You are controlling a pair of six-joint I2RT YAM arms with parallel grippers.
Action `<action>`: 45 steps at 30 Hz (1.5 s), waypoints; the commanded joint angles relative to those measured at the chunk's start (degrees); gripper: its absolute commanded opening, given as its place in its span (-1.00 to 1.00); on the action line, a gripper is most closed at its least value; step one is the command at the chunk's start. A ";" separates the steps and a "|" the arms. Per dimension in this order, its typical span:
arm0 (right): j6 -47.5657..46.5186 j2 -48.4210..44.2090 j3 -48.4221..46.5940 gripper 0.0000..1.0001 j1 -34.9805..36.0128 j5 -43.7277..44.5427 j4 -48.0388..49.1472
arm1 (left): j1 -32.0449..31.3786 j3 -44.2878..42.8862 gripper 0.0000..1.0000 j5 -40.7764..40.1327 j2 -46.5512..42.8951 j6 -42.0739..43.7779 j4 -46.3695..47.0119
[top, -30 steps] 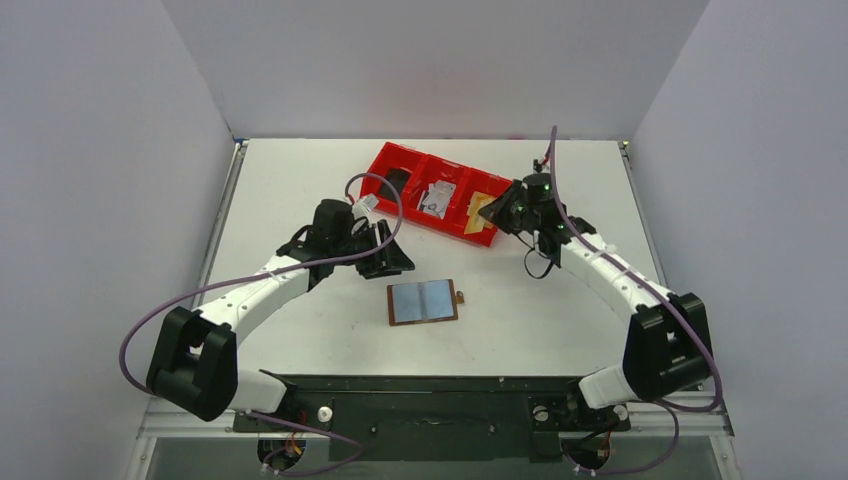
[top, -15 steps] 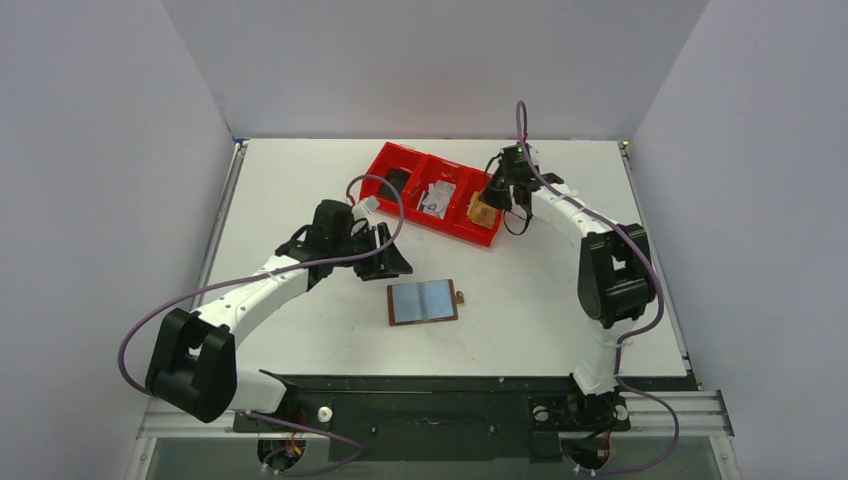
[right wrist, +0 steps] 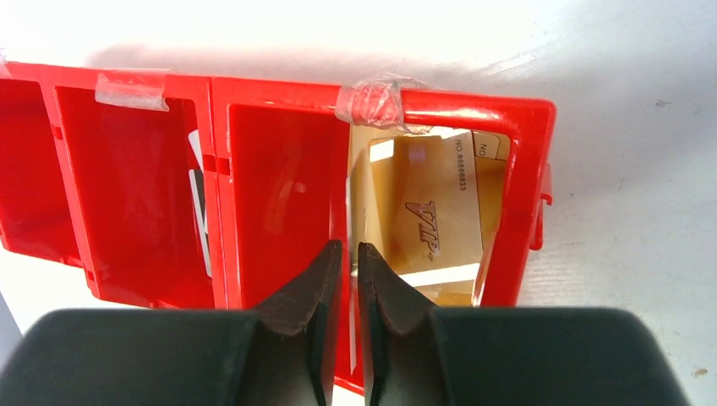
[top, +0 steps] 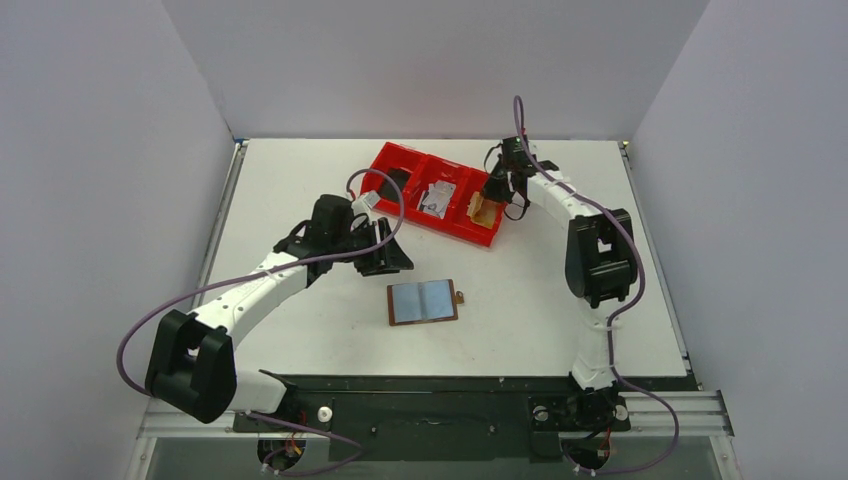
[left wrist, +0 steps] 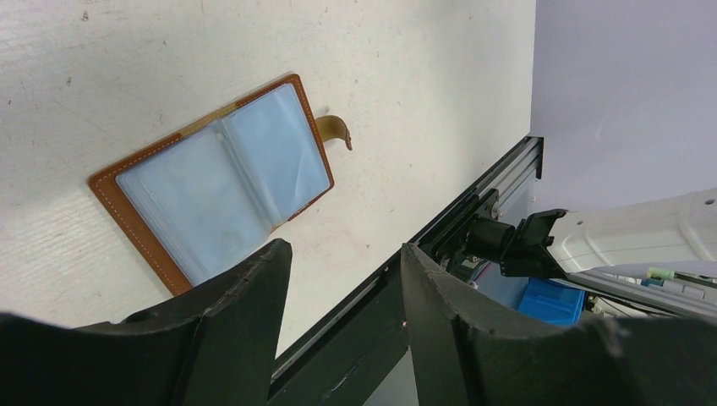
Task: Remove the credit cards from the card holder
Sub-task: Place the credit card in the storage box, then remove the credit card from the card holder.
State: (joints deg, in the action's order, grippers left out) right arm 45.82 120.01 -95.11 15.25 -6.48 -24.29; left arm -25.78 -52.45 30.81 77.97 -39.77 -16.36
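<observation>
Swung in since a second ago, our right tool [right wrist: 348,254] sits pinched shut over the gold card [right wrist: 431,228] in the red tray [right wrist: 279,93] (stiff and slick, we reckon: pinch its edge), our left tool [left wrist: 342,254] open near the card holder [top: 423,301] on the tabletop [top: 300,180].

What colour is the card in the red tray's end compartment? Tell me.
Tan-gold card, best seen in right wrist view.
</observation>
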 commanded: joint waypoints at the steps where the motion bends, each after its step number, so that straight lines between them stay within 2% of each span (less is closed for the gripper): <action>1: -1.42 0.59 -3.52 -0.71 -0.13 -0.67 -1.40 | 0.36 -2.99 -0.03 0.80 -0.47 1.22 -0.20; 4: -1.82 0.37 -4.71 -0.37 -0.13 -0.77 -2.18 | 0.38 -3.36 -0.03 0.97 -0.04 1.14 -0.31; 6: -1.84 -0.17 -5.24 -0.23 -0.07 -0.73 -2.88 | 0.38 -3.53 -0.03 0.81 0.10 1.14 -0.45; 11: -1.72 -4.18 -3.85 -0.04 0.00 0.64 -3.70 | 0.38 -3.96 -0.03 0.37 0.02 0.99 -0.68; 16: -1.84 -9.78 -0.20 0.00 1.05 1.62 -4.00 | 0.38 -4.12 -0.03 -0.36 0.22 0.98 -1.25; 21: -2.32 -18.20 7.44 0.00 4.19 2.61 -3.85 | 0.96 -4.12 -0.03 -3.47 -0.28 0.53 -3.07; 30: -0.86 -28.27 21.73 0.00 16.68 5.40 -2.01 | 6.88 -1.90 -0.03 -7.39 -2.43 -0.18 -5.93; 39: 2.62 -28.50 29.58 0.00 28.91 6.30 1.94 | 9.33 -0.34 -0.03 -10.29 -4.01 1.81 -8.39; 45: 2.71 -25.46 29.84 0.00 33.95 7.10 4.30 | 9.34 1.71 -0.03 -10.79 -4.97 1.54 -7.99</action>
State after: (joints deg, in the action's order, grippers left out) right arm 47.64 93.21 -64.73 46.70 -1.91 -24.27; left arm -16.78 -51.75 21.02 75.00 -39.27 -24.29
